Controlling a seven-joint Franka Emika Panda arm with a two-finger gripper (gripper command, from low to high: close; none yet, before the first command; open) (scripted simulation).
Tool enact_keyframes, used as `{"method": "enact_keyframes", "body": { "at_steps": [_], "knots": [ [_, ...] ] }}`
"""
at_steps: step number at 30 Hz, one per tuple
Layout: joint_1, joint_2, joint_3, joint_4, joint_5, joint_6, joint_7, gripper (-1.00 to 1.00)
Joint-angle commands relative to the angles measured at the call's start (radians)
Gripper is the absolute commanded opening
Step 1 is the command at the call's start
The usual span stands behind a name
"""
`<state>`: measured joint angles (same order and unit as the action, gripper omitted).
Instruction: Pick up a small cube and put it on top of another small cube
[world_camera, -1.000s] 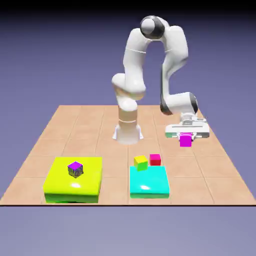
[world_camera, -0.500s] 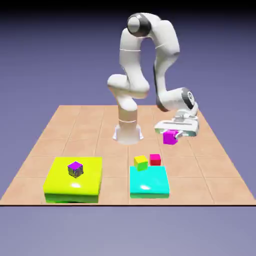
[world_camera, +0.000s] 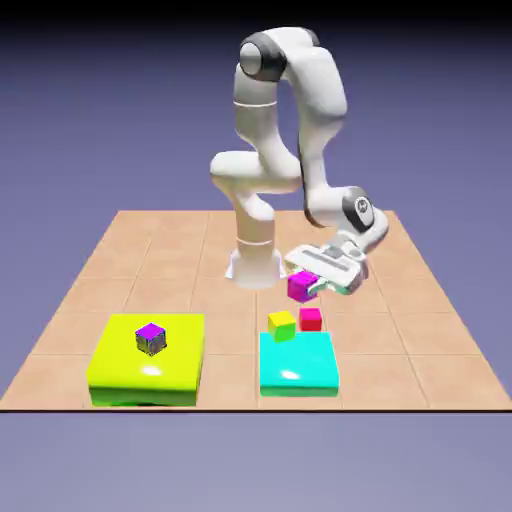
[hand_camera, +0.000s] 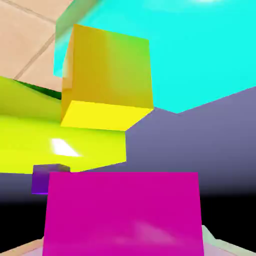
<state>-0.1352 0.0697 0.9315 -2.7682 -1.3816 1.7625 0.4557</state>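
In the exterior view, the magenta cube (world_camera: 302, 286) is gripped by the two-finger gripper (world_camera: 312, 285), up in the air, near and above the red cube (world_camera: 311, 320) and the yellow-green cube (world_camera: 282, 326). The latter sits at the back edge of the cyan block (world_camera: 298, 364). Toward the exterior view's left, the grey cube with a purple top (world_camera: 151, 339) rests on the lime-green block (world_camera: 148, 360). The pick looks done and the carry in hand; which cube is to be the base cannot be told for sure, though the yellow-green one seems likeliest. The gripper is visibly tilted, so the next move probably calls for levelling the magenta cube and centring it over the chosen base before lowering.

In the hand view, the magenta cube fills the bottom middle between the fingertips, firmly grasped. The yellow-green cube shows large beyond it, with a gap between them, so placing is still to be done.
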Motion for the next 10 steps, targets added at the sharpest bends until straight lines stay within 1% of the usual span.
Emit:
{"method": "enact_keyframes", "body": {
  "at_steps": [1, 6, 7, 8, 10],
  "knots": [
    [0.000, 0.000, 0.000, 0.000, -0.002, 0.000, 0.000, -1.00],
    [-0.040, 0.165, -0.127, 0.028, -0.220, -0.051, 0.079, -1.00],
    [-0.042, 0.173, -0.134, 0.029, -0.231, -0.053, 0.083, -1.00],
    [-0.042, 0.173, -0.134, 0.029, -0.231, -0.053, 0.083, 1.00],
    [-0.034, 0.140, -0.108, 0.024, -0.187, -0.043, 0.067, 1.00]
  ]
}}
